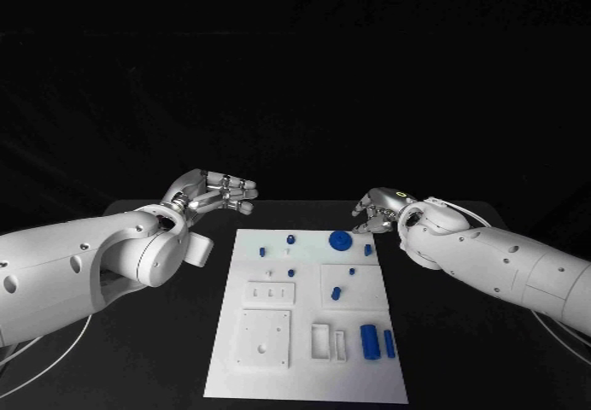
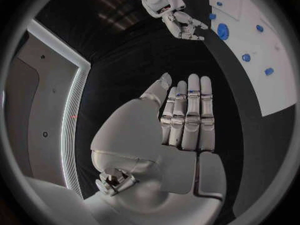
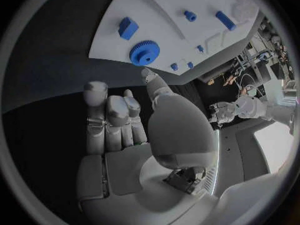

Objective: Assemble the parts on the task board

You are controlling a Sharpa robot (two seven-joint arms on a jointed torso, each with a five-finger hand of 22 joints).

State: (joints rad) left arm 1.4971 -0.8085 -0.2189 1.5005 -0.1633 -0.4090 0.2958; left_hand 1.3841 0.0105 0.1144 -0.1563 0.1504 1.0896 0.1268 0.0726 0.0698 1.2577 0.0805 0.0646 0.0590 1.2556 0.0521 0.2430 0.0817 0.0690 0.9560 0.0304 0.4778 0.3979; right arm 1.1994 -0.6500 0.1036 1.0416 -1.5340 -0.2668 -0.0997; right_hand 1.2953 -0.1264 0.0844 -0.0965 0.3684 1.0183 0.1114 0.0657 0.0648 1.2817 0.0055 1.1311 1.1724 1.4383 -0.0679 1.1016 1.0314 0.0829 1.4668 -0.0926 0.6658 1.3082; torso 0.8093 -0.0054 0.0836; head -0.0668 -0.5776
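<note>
The white task board [image 1: 308, 376] lies in the middle of the black table. A blue gear [image 1: 340, 240] sits near its far edge, with small blue pegs [image 1: 262, 251] around it. Two blue cylinders [image 1: 368, 341] lie at the near right. My left hand [image 1: 219, 192] hovers off the board's far left corner; its fingers [image 2: 187, 115] are stretched out and hold nothing. My right hand [image 1: 382, 209] hangs just beyond the gear [image 3: 144, 52] at the board's far right corner. Its fingers [image 3: 112, 115] are loosely bent, the thumb points toward the gear, and it holds nothing.
White raised blocks [image 1: 269, 293] and slotted fixtures [image 1: 323, 340] stand on the board's near half. Bare black table [image 1: 160, 342] runs along both sides of the board. Cables trail from both arms near the table's front corners.
</note>
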